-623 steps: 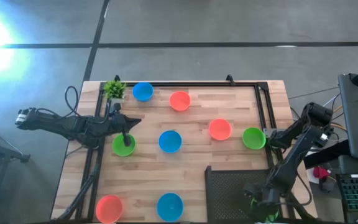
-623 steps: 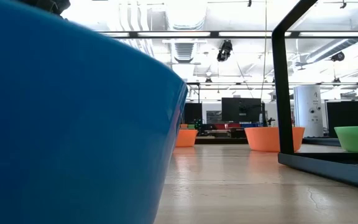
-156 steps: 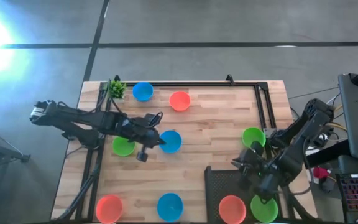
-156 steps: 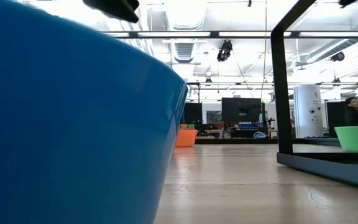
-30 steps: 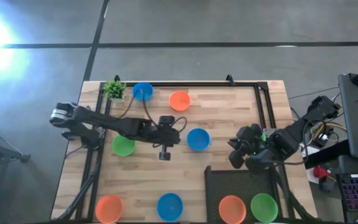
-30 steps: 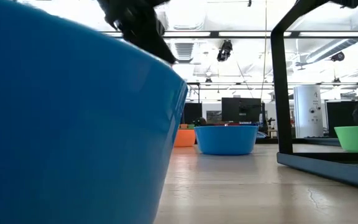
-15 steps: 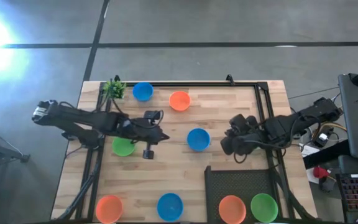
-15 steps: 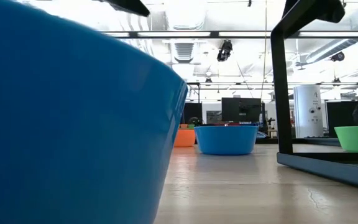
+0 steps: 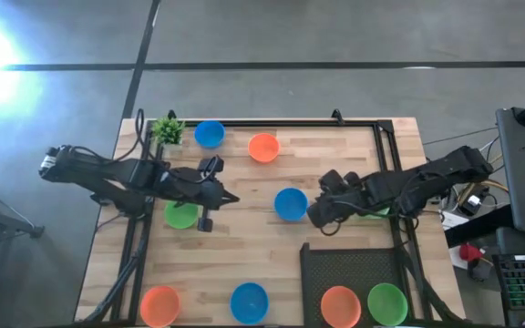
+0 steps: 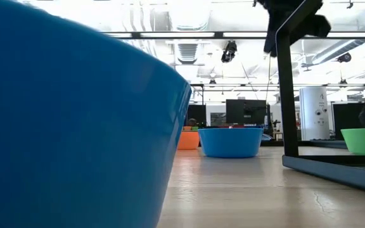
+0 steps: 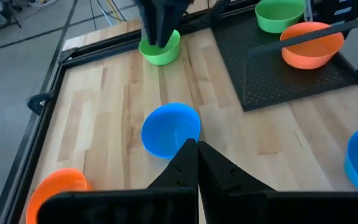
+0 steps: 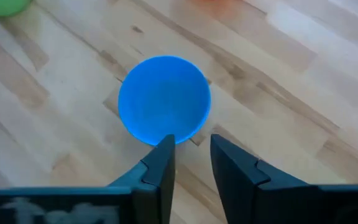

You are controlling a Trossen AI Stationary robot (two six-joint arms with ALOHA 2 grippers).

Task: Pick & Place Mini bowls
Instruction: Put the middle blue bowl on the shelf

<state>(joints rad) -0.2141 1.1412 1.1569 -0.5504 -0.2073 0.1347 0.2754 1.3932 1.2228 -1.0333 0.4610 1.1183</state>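
Surface: a pale wooden table (image 9: pixel 335 164) edged by a dark frame, with a black mesh tray (image 9: pixel 349 273) at its near right corner. It stands on a grey concrete floor; the low view shows an open hall with ceiling lights and a person at the far right.

Mini bowls: all sit upright, mouths upward; being round, they show no long axis. The centre blue bowl (image 9: pixel 290 204) lies on the wood just left of the right gripper (image 9: pixel 318 215). An orange bowl (image 9: pixel 263 147) and a blue bowl (image 9: pixel 209 134) lie at the far edge, beside a small potted plant (image 9: pixel 167 130). Another orange bowl (image 9: pixel 160 302) and blue bowl (image 9: pixel 249 301) lie at the near edge. In the tray sit an orange bowl (image 9: pixel 340 303) and a green bowl (image 9: pixel 387 302).

Grippers: the right gripper's fingers are spread, with the centre blue bowl just beyond their tips. The left gripper (image 9: pixel 230 199) has its fingers pressed together, empty, above the wood left of centre.

Obstructed: a green bowl (image 9: pixel 181 215) is partly covered by the left arm; another green bowl (image 11: pixel 160 48) is mostly hidden under the right arm. A blue bowl's wall fills the low view's left side.
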